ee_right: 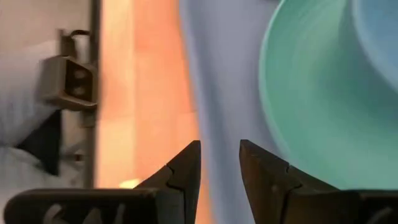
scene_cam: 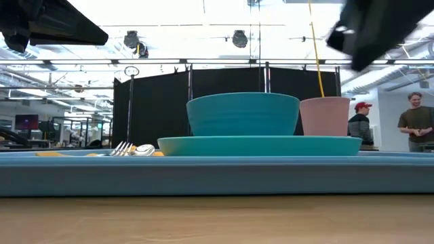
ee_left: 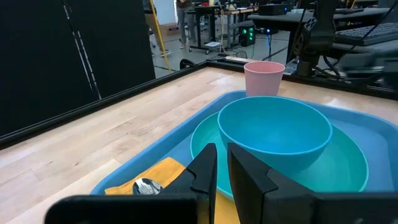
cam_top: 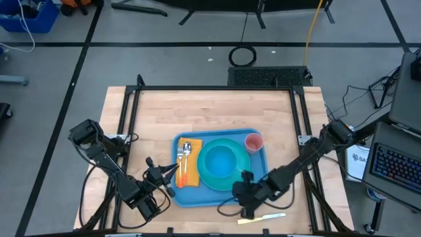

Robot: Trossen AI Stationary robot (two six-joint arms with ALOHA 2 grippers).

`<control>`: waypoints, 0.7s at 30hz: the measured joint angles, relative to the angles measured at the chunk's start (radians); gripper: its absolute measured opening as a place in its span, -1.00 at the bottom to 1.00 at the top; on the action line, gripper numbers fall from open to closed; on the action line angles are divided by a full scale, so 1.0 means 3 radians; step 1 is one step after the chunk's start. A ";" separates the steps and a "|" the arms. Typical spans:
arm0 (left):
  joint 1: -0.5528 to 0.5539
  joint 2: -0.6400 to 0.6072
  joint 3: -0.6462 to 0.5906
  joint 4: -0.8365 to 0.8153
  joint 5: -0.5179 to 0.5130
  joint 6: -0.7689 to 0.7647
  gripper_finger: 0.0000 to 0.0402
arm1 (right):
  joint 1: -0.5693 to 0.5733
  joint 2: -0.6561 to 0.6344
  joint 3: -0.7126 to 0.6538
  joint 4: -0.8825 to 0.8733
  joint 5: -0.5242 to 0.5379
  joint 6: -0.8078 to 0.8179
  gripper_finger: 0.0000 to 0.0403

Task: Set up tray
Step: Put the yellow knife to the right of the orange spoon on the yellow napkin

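On the wooden bench [cam_top: 217, 112], smooth blue plastic tray [cam_top: 191, 194], front rim partly hidden by arms; left hand [ee_left: 222, 163] narrow, right hand [ee_right: 219, 155] slightly parted, both empty.

only one bit of print shows: a white sheet [cam_top: 356, 160] beside the table's right edge, just by the keyboard [cam_top: 398, 168], bears dark letters that seem to begin "sa"; the rest is unreadable.
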 joint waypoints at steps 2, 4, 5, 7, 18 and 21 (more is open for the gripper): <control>0.0001 0.0000 0.0000 0.0000 0.0000 0.0000 -0.78 | 0.0117 -0.0009 0.0000 -0.0005 -0.0064 0.0207 -0.50; 0.0001 0.0000 0.0000 0.0000 -0.0003 0.0000 -0.78 | 0.0246 0.0020 0.0000 -0.0034 -0.0064 0.0391 -0.50; 0.0001 0.0000 0.0000 0.0000 -0.0002 0.0000 -0.78 | 0.0298 0.0045 0.0000 -0.0023 -0.0066 0.0472 -0.50; 0.0000 0.0000 0.0000 0.0001 -0.0003 -0.0001 -0.78 | 0.0403 0.0095 -0.0001 -0.0028 -0.0060 0.0590 -0.50; 0.0028 0.0000 0.0000 0.0046 0.0000 -0.0015 -0.78 | 0.0763 0.0288 -0.0001 0.0021 -0.0066 0.1070 -0.50; 0.0051 0.0000 0.0000 0.0102 0.0001 -0.0014 -0.78 | 0.0818 0.0361 -0.0001 0.0025 -0.0067 0.1143 -0.50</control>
